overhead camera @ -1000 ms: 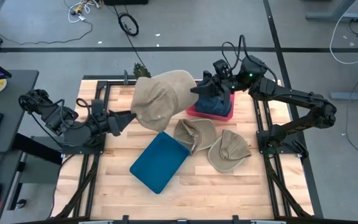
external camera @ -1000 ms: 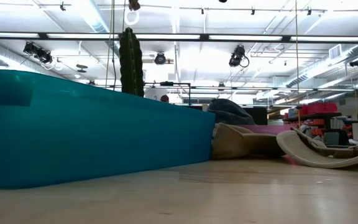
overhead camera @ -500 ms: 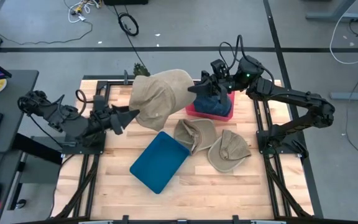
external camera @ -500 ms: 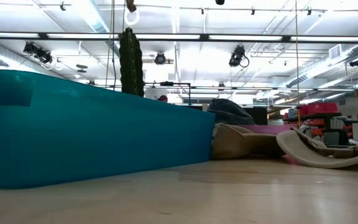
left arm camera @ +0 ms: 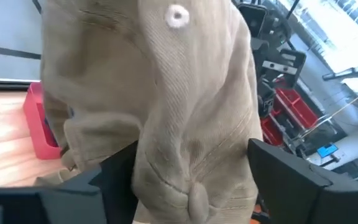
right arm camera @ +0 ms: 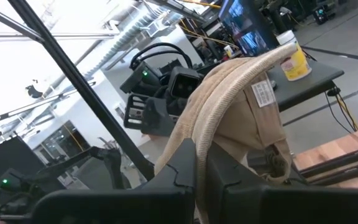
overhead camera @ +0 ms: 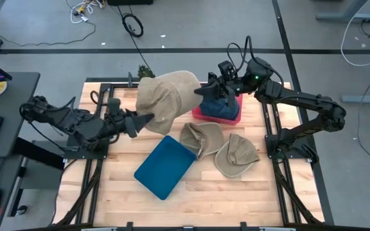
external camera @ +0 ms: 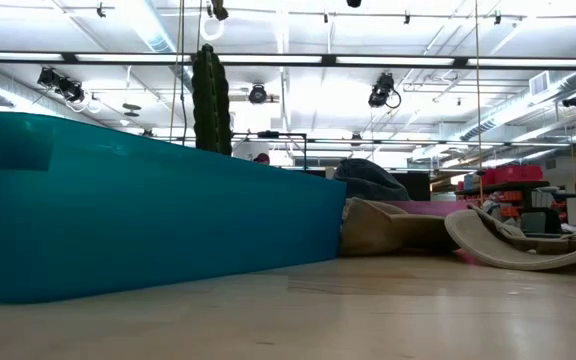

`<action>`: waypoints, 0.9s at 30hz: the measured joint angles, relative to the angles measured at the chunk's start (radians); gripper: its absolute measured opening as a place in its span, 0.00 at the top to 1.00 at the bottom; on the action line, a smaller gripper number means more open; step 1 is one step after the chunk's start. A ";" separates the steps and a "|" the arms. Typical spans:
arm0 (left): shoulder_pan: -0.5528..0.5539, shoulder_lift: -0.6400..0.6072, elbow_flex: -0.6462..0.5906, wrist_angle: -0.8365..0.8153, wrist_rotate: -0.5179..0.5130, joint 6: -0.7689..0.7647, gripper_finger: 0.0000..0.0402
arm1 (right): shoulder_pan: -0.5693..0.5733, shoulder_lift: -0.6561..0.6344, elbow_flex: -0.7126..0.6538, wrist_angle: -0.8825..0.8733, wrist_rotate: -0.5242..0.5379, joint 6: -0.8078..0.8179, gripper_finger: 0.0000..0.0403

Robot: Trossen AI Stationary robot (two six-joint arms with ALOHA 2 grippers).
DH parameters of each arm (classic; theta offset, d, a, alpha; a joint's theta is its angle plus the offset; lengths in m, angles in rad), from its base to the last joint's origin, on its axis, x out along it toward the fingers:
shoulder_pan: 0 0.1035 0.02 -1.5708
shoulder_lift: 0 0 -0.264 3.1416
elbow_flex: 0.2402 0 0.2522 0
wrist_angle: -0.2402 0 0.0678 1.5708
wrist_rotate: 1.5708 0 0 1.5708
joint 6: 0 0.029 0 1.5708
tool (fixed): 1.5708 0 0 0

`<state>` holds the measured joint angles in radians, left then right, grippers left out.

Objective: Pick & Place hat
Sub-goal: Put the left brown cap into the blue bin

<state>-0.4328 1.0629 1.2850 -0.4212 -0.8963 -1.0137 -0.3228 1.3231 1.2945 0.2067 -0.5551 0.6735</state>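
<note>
- Teal tray [overhead camera: 164,167]: lying tilted on the wooden table [overhead camera: 249,192] at the near centre; in the low view its wall [external camera: 148,215] is filling the left half and blocking most of the table behind it.
- Two spare tan hats: one [overhead camera: 200,138] resting against the tray's far corner, the other [overhead camera: 236,154] lying just to its right, touching it.
- Left gripper [overhead camera: 143,120]: reaching in from the left, its jaws spread on either side of the lower edge of the held hat; whether they are actually pinching the cloth cannot be told.
- Held hat [overhead camera: 166,99]: hanging above the table's far centre, between the two grippers.
- Right gripper [overhead camera: 201,93]: pressing its jaws together on the hat's brim [right arm camera: 229,87].
- Pink bin [overhead camera: 218,115]: sitting beneath the right gripper, carrying blue fabric [overhead camera: 225,108].
</note>
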 joint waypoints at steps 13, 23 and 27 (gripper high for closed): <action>-0.004 -0.011 0.000 0.027 0.004 0.011 0.96 | -0.010 0.000 0.000 -0.051 -0.006 -0.003 0.96; -0.072 0.005 0.000 0.133 -0.117 -0.036 0.96 | -0.077 -0.013 -0.001 -0.147 -0.106 -0.009 0.61; -0.127 0.040 0.000 0.133 -0.230 -0.104 0.96 | -0.127 -0.022 -0.001 -0.181 -0.171 -0.001 0.45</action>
<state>-0.5595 1.1026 1.2854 -0.2878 -1.1263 -1.1178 -0.4497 1.3010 1.2938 0.0262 -0.7261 0.6727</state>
